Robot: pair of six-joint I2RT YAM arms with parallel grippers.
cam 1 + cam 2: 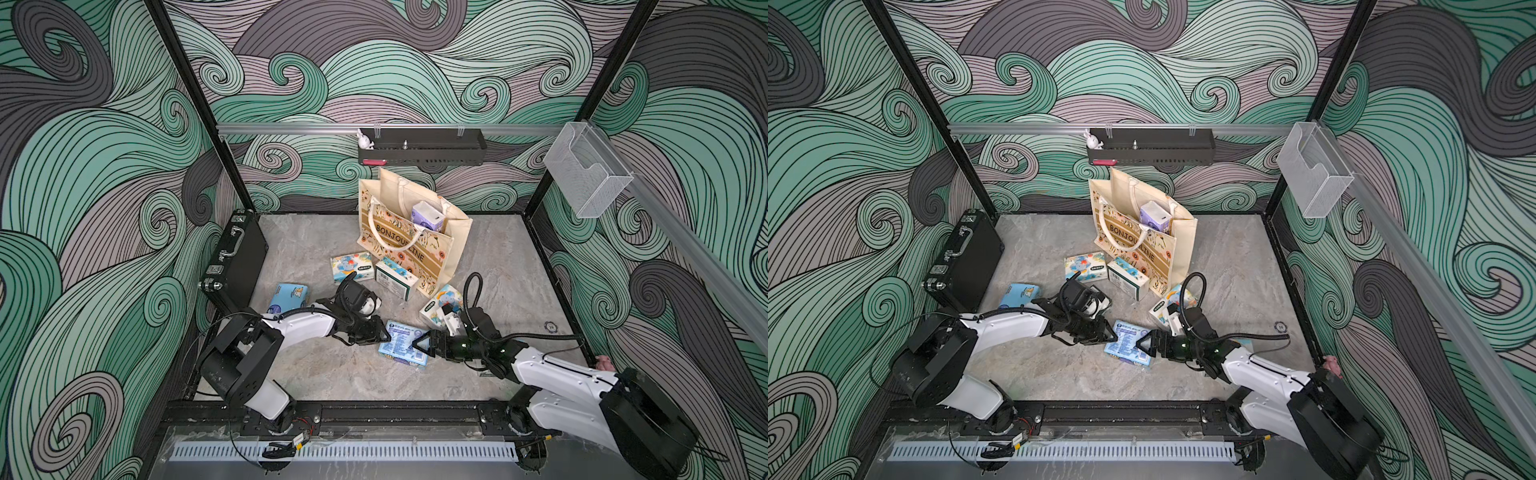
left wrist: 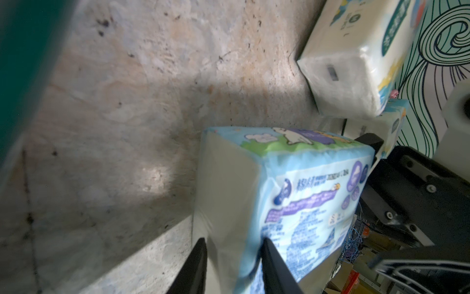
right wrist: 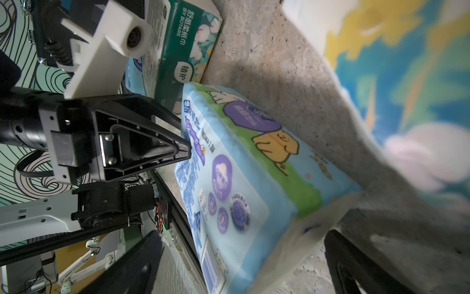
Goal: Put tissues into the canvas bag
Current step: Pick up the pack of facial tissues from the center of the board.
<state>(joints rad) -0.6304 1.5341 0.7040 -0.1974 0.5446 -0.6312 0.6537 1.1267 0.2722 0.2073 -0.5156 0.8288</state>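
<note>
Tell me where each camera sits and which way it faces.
Both top views: overhead at the robot's end, looking down on table, canvas bag, left arm and right arm.
Left wrist: on the left arm, looking along the left gripper, shut on the light blue pack.
Right wrist: on the right arm, looking along the open right gripper at that pack; the left gripper shows opposite.
Shared: both wrist views show that pack.

black case (image 1: 239, 257) propped at the edge of the grey stone-look table (image 1: 511, 257), handle showing. across from the case, up on the back rail, a black shelf (image 1: 424, 149), white rabbit figure (image 1: 365, 140) at its case-side end. farthest from the case: clear wall holder (image 1: 586, 172), small round token (image 1: 550, 327), something pink (image 1: 603, 363). swirly green wallpaper (image 1: 104, 166) behind the case.
</note>
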